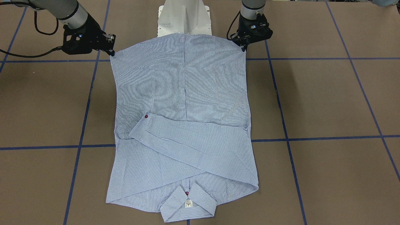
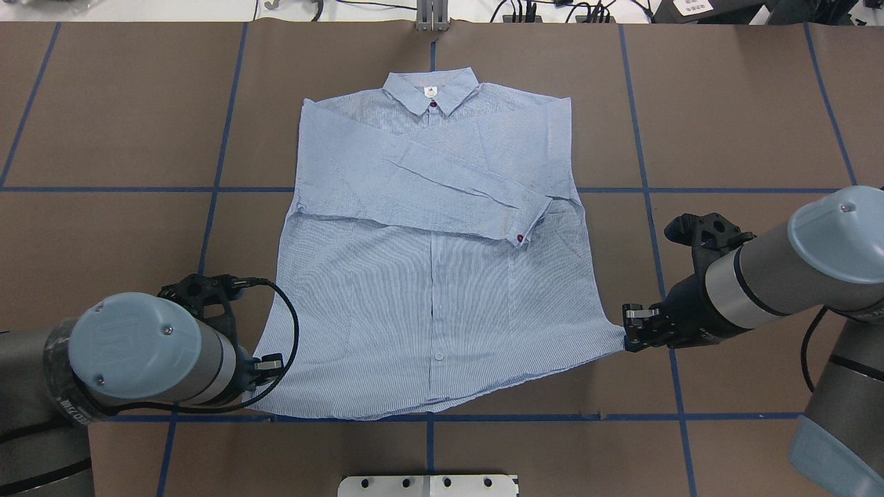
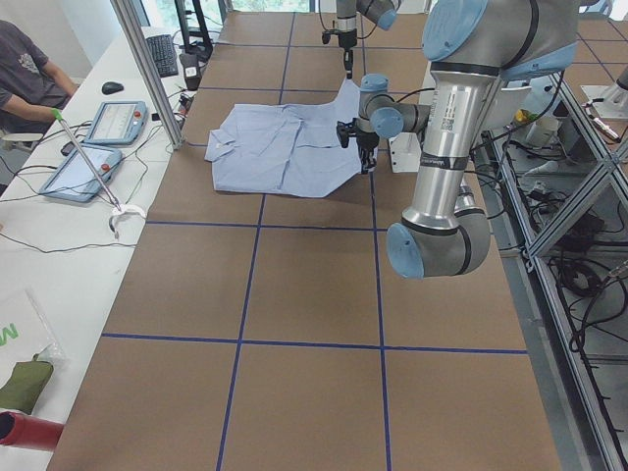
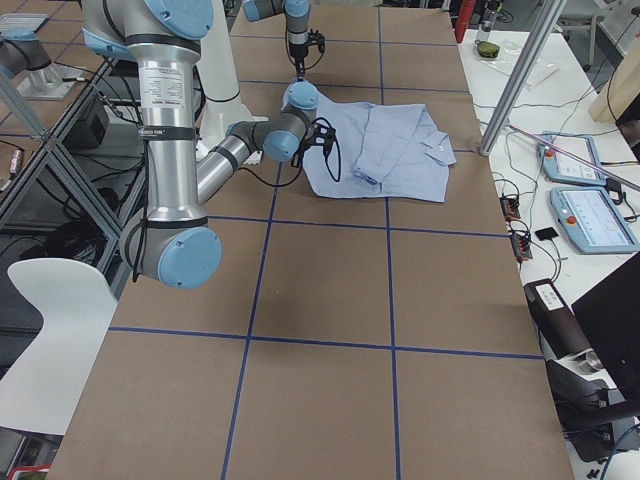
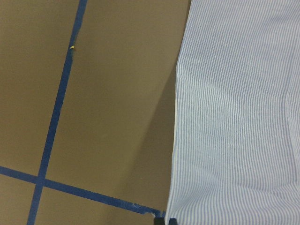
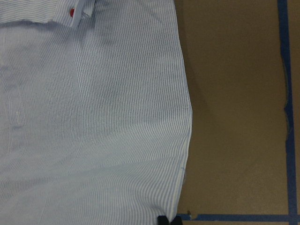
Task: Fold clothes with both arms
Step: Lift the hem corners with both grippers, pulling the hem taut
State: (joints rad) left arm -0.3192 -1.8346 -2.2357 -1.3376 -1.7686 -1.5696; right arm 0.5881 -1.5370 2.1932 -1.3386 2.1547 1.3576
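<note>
- Your shirt (image 2: 435, 290) lies mid-frame on the bench (image 2: 103, 124), hem held up, sleeves (image 2: 442, 190) folded across, collar (image 2: 431, 93) at top.
- Left gripper (image 2: 268, 364) and right gripper (image 2: 634, 333) each pinch a lower hem corner.
- Next, I judge: lift both evenly, carry hem toward collar.

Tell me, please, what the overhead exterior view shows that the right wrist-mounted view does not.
Only the overhead view shows the whole shirt: its collar, the sleeves folded across the chest, and the left gripper and right gripper each at a hem corner. Only the wrist view shows the right fingers pinching that corner up close, and a ragged spot on the blue tape. Both show striped fabric and the red cuff button.
</note>
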